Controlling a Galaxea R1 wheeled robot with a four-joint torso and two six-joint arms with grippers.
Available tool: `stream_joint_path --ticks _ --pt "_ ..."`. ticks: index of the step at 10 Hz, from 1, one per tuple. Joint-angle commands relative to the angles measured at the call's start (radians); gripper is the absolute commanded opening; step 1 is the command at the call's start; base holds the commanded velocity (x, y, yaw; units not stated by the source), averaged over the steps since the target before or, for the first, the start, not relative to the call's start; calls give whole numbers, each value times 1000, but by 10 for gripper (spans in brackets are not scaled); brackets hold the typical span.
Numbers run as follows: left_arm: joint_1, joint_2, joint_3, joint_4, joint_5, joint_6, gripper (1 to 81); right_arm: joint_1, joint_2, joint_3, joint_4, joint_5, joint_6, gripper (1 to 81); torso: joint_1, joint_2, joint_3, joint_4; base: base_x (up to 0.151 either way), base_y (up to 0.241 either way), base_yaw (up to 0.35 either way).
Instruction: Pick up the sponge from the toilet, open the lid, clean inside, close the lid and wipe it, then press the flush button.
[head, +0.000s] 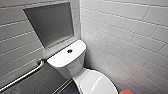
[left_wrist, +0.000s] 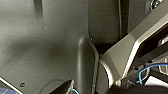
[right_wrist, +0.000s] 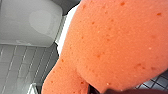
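**Sponge in hand, lid shut**

The right gripper (right_wrist: 105, 90) seems clamped on the sponge (right_wrist: 112, 45); the left gripper's state we cannot tell. We judge a firm, low pinch best, with the sponge face free for the lid (head: 96, 82) just beside it. The head view places the toilet (head: 75, 67), flush button (head: 69, 51) and grab bar (head: 22, 76); the right wrist view shows the sponge's pores.
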Motion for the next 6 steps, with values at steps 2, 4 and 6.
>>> stream_joint_path --ticks 2,4,6 --pt "4 -4 15 6 87 7 811 256 37 -28 68 -245 -2 10 12 -20 0 0 0 0 0" --pt "4 -1 13 6 87 7 811 323 97 -64 70 -290 0 10 47 -79 -80 0 0 0 0" --pt "4 1 12 4 87 7 811 403 157 -98 82 -353 0 10 53 -95 -120 0 0 0 0"
